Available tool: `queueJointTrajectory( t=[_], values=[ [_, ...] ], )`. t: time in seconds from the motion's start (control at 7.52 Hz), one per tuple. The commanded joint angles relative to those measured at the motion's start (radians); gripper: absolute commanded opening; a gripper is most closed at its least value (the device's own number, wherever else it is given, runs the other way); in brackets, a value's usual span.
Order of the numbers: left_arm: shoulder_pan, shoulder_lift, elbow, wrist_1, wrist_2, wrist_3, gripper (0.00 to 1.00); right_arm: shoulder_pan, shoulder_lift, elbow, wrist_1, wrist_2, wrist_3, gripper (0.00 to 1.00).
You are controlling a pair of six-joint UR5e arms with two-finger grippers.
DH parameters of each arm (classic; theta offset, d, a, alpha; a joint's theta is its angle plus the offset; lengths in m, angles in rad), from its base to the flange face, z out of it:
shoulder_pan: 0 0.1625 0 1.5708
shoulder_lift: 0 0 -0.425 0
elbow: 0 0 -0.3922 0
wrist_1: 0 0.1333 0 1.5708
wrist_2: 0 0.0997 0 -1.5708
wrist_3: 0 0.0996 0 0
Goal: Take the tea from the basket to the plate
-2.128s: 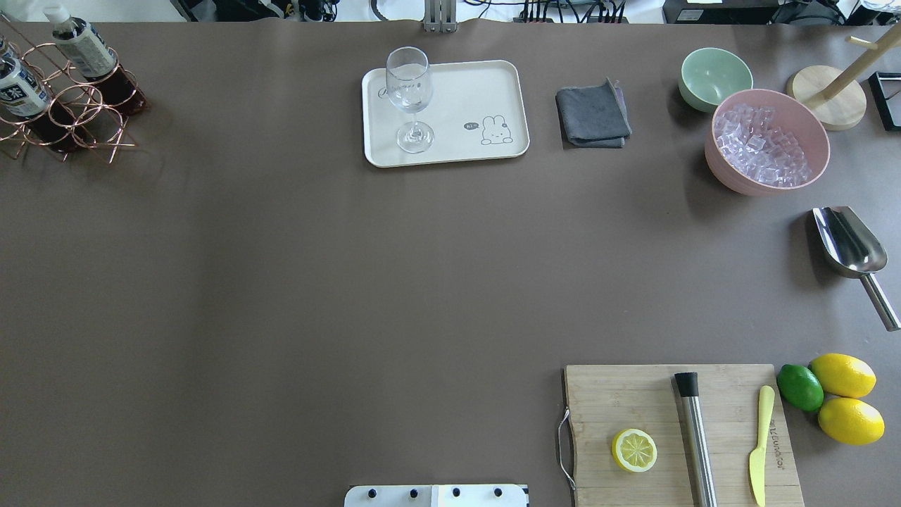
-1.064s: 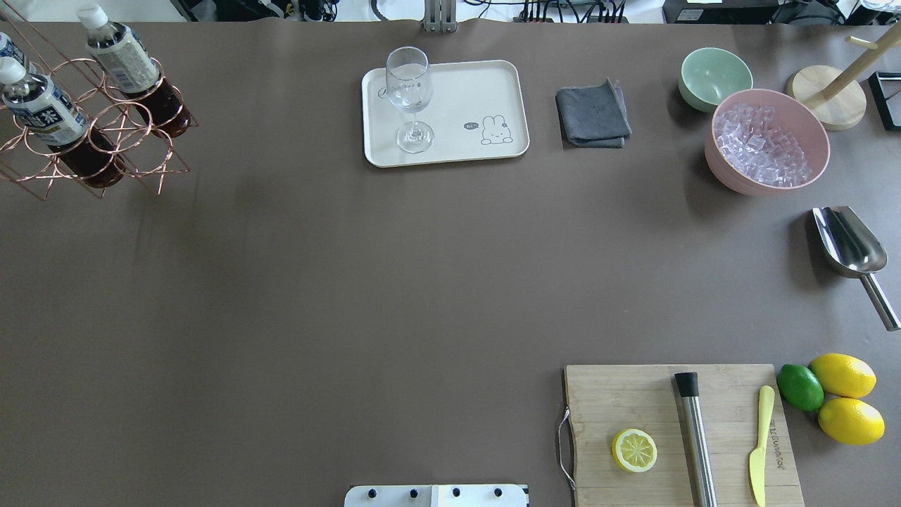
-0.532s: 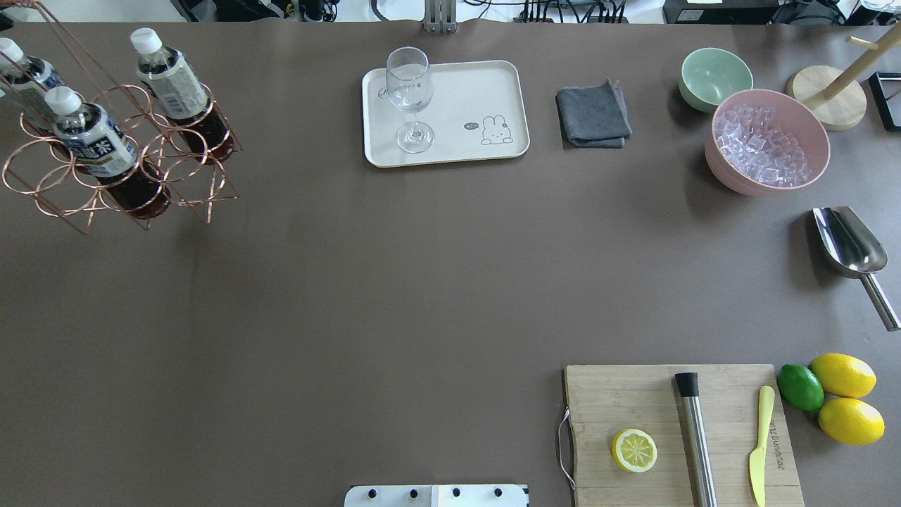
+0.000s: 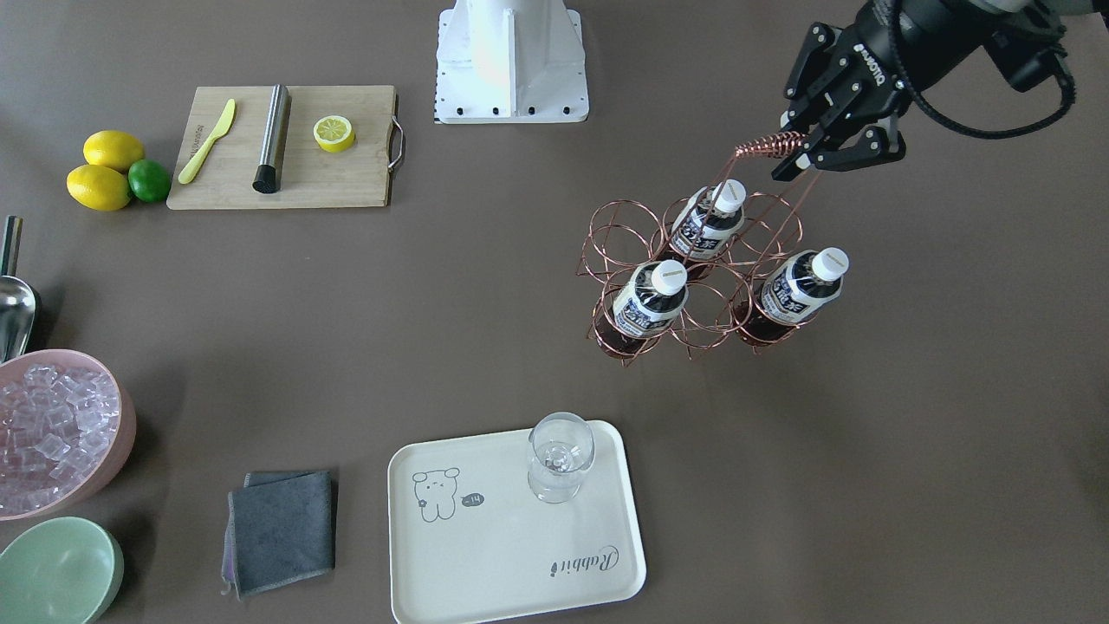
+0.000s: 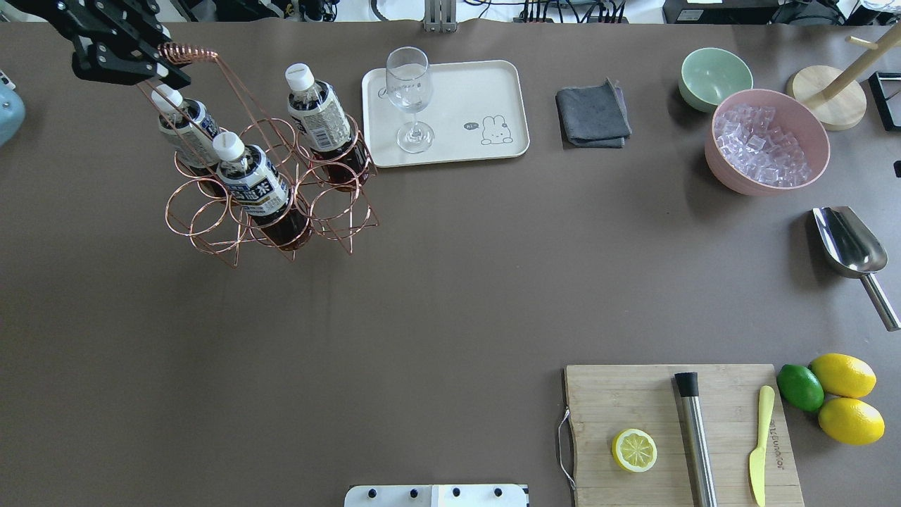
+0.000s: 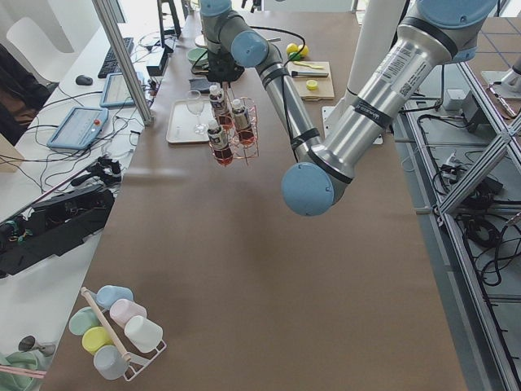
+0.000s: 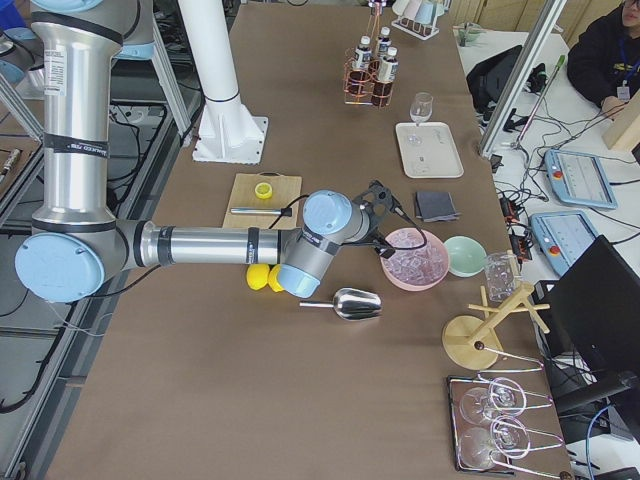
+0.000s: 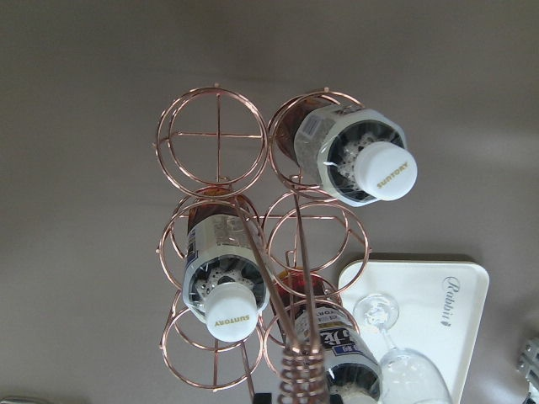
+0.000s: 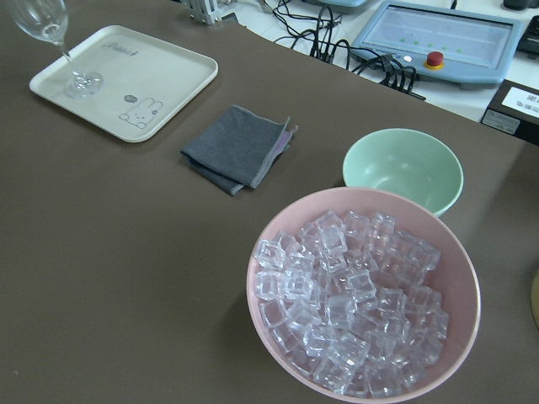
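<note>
Three tea bottles [image 5: 320,116] [image 5: 250,179] [image 5: 186,127] with white caps stand in a copper wire basket [image 5: 211,227] at the table's far left. My left gripper [image 5: 137,62] is shut on the basket's coiled handle [image 5: 186,51] and also shows in the front view [image 4: 814,152]. The basket [image 4: 606,234] hangs from it; I cannot tell whether it touches the table. The cream plate [image 5: 479,91] with the rabbit drawing lies just right of the basket. My right gripper [image 7: 385,210] shows only in the right side view, by the ice bowl; it is open.
A wine glass [image 5: 408,88] stands on the plate's left end. A grey cloth [image 5: 593,116], a mint bowl [image 5: 714,77], a pink bowl of ice [image 5: 721,169] and a metal scoop [image 5: 848,243] lie to the right. A cutting board [image 5: 605,394] lies near right.
The basket with its three bottles has moved right, toward the plate. My left gripper on the handle has come into the overhead view.
</note>
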Motion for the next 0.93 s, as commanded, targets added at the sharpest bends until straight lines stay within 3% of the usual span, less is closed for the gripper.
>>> queueJointTrajectory(
  t=[0.0, 0.27, 0.4, 0.8],
  values=[
    [0.173, -0.082, 0.005, -0.001, 0.137, -0.176, 0.0, -0.057, 0.015, -0.001, 0.296, -0.013, 0.175, 0.99],
    [0.259, -0.12, 0.004, -0.003, 0.182, -0.264, 0.0, -0.144, 0.02, -0.001, 0.492, -0.109, 0.346, 0.99],
    [0.297, -0.143, 0.004, -0.001, 0.207, -0.31, 0.0, -0.232, 0.023, 0.002, 0.563, -0.213, 0.388, 0.99],
    [0.405, -0.214, 0.034, -0.001, 0.297, -0.401, 0.0, -0.538, 0.111, -0.001, 0.66, -0.487, 0.384, 0.99]
  ],
)
